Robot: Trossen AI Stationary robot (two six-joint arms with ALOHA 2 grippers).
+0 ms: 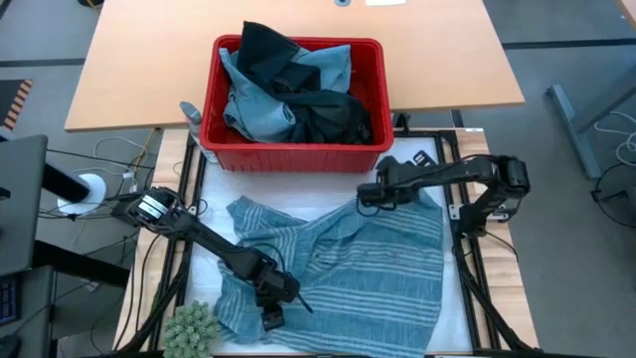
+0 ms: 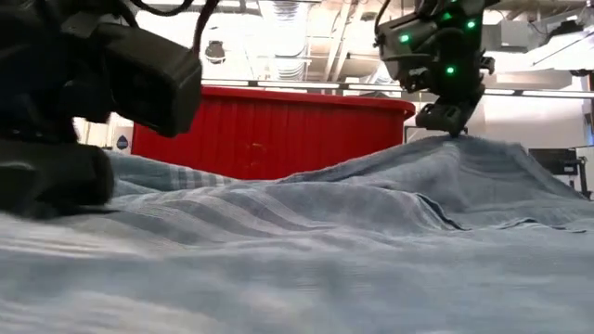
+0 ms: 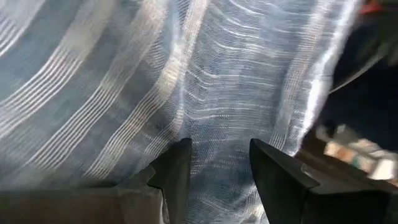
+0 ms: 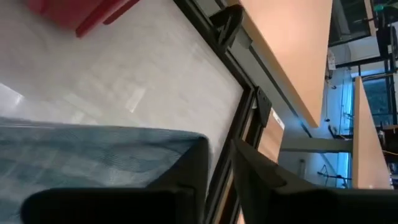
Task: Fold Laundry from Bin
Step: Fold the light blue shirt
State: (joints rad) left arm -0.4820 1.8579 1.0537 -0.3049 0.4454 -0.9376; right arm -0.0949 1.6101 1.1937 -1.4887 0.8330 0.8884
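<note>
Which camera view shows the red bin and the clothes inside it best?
The high view: it looks down into the red bin, showing light blue and dark clothes piled inside. The low view shows only the bin's red side wall behind the striped garment. The right wrist view catches a red corner; the left wrist view shows only a red sliver.

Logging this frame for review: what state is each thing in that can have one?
Striped garment: spread on the table, rumpled, not folded.
Bin: upright, holding light blue and dark garments.
Left gripper: low over the striped garment's near left part, fingers open.
Right gripper: at its far edge, partly open.
</note>
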